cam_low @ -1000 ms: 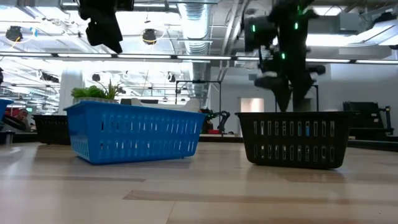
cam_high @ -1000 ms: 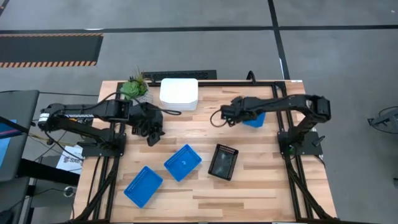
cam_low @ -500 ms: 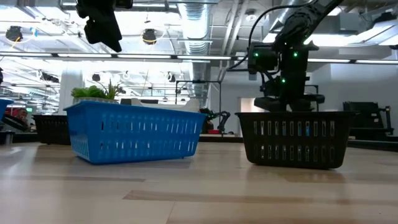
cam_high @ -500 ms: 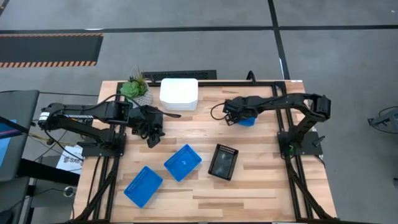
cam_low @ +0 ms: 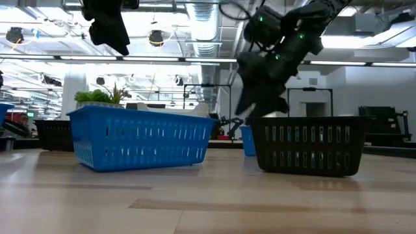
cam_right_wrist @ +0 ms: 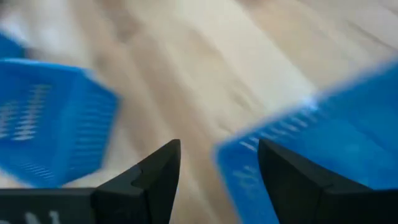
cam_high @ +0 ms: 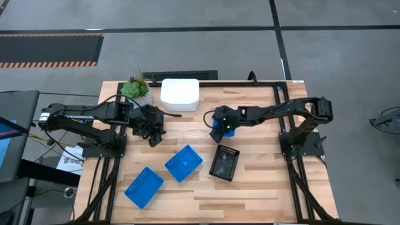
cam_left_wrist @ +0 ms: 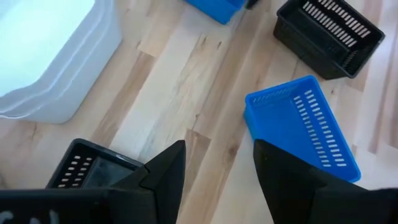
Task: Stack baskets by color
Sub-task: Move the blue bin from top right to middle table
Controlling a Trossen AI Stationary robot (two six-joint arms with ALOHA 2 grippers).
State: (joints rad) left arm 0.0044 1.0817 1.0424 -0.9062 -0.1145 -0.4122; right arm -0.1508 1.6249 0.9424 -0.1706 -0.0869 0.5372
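Reaching farther toward mid-table than a second ago, the right gripper (cam_high: pixel 217 127) now sits over a blue basket (cam_high: pixel 216 132) it has brought along, one wall between its wide fingers. Nearest the front edge lies another blue basket (cam_high: pixel 143 186), then a third (cam_high: pixel 184 163) beside a black basket (cam_high: pixel 224 162). Farther back, the left gripper (cam_high: pixel 152 134) hangs with fingers parted, holding nothing. White baskets (cam_high: pixel 180 94) sit stacked at the rear by a plant (cam_high: pixel 135 89).
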